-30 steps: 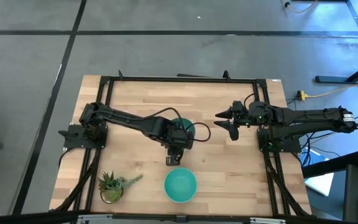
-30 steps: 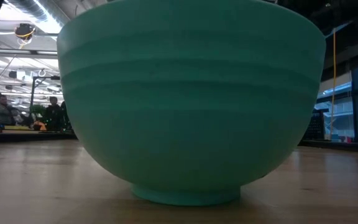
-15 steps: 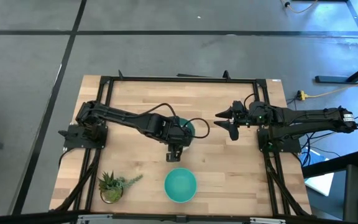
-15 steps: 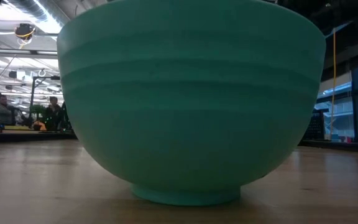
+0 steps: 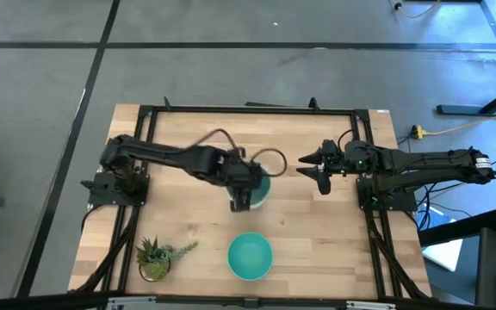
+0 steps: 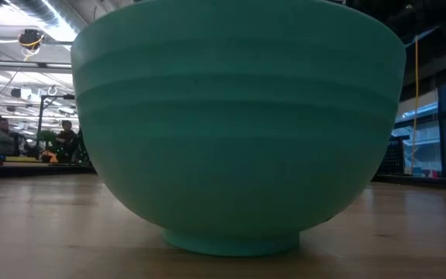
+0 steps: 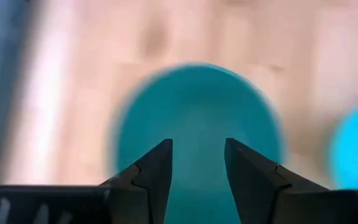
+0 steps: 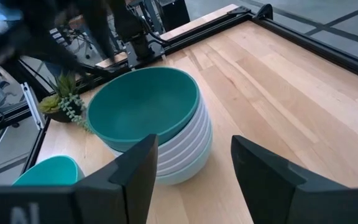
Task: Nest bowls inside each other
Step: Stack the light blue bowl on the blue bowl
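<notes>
A stack of nested bowls [image 5: 257, 185] stands mid-table on its base; the dark teal bowl [image 8: 145, 102] sits on top, in several white ones [image 8: 188, 146]. The bright turquoise bowl [image 5: 250, 256] stands alone by the near edge and fills the low view [image 6: 238, 132]. My left gripper [image 5: 241, 202] hangs open above the stack's near side, looking down into the dark teal bowl [image 7: 197, 118], and touches nothing. My right gripper [image 5: 313, 170] waits open, right of the stack, with the stack ahead of its fingers [image 8: 194, 140].
A small spiky potted plant [image 5: 155, 258] stands near the table's near left corner, left of the turquoise bowl. A black frame [image 5: 248, 109] runs around the wooden tabletop. Bare wood lies between the stack and the right arm. People show in the room far behind [image 6: 66, 139].
My left gripper has moved from the gap between the stack and the turquoise bowl toward the far edge, and now hangs over the stack's near side. Its arm has swung back with it. The bowls and the right arm have kept still.
</notes>
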Robot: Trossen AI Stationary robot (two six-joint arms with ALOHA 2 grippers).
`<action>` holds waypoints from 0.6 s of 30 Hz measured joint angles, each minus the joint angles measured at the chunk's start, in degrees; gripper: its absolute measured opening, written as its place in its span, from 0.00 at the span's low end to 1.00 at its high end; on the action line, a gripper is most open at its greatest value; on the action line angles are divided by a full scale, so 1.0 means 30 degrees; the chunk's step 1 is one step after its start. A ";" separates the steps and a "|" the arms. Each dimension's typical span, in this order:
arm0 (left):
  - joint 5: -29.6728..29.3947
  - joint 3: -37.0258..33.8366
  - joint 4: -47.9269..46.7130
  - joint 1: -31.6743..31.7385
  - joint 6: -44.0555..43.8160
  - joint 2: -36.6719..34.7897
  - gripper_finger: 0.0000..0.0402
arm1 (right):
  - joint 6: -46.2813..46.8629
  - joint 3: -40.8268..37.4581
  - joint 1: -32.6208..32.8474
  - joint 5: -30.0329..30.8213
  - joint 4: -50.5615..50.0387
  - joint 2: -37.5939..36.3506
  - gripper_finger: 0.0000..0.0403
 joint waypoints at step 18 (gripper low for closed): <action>-0.6183 -0.5696 0.0539 -0.1116 -0.1453 -1.1796 0.35 | -0.0514 0.0000 0.0000 0.0400 0.0068 -0.0007 0.51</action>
